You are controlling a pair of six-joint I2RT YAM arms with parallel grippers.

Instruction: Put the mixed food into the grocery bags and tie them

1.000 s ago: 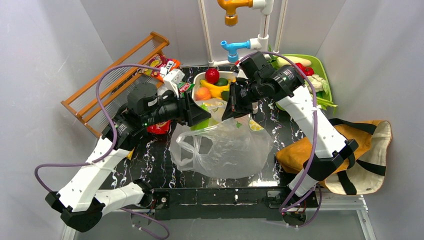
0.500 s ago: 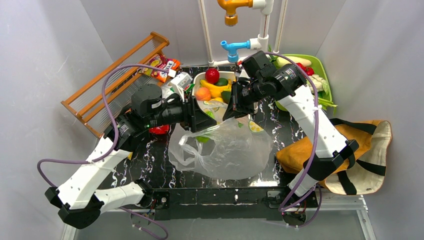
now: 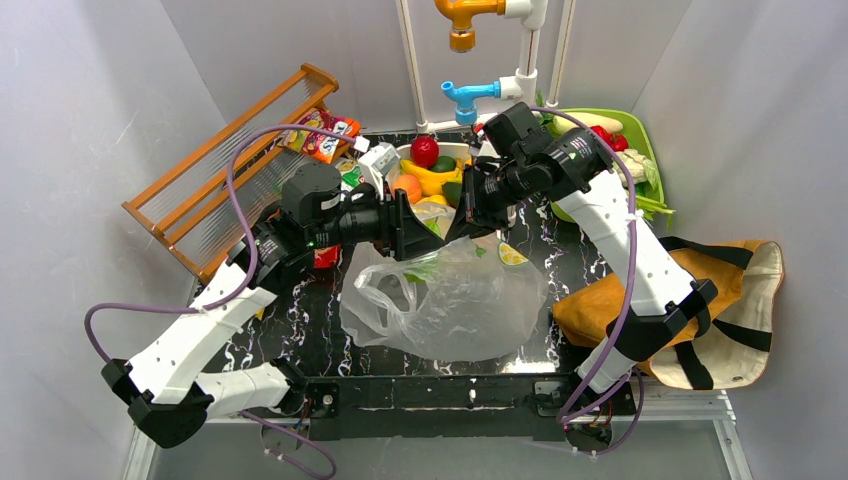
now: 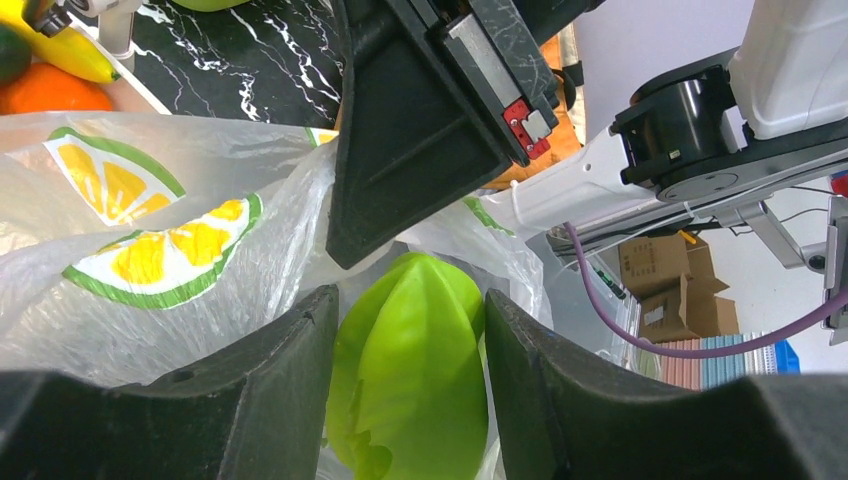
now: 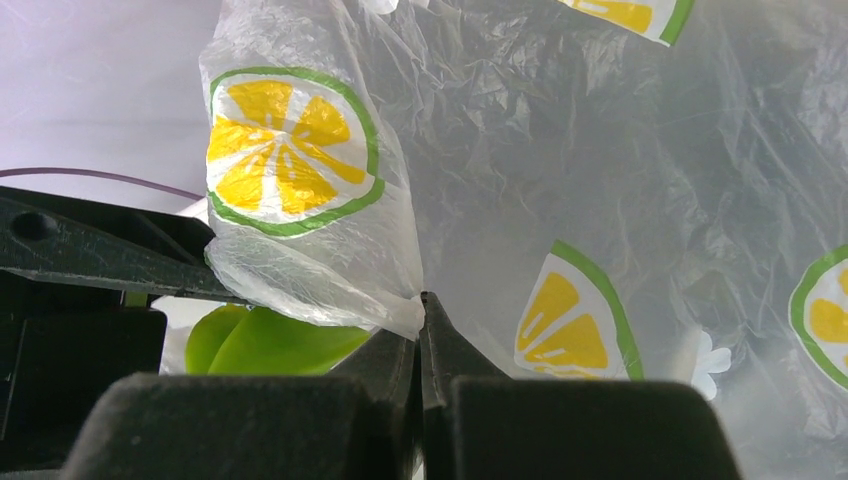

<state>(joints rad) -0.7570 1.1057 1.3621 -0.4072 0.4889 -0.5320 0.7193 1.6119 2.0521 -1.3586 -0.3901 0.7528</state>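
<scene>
green fruit [image 4: 410, 385] sits gripped in left claw [image 4: 408, 300] at plastic bag [image 3: 450, 300] mouth; right claw [image 5: 420, 300] pinches the rim.

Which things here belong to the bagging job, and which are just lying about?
Job: lemon-print plastic bag, pinched by right gripper; green toy food in left gripper.
Lying about: tray fruit; snack packets; tan tote; wooden rack; toy taps.
</scene>
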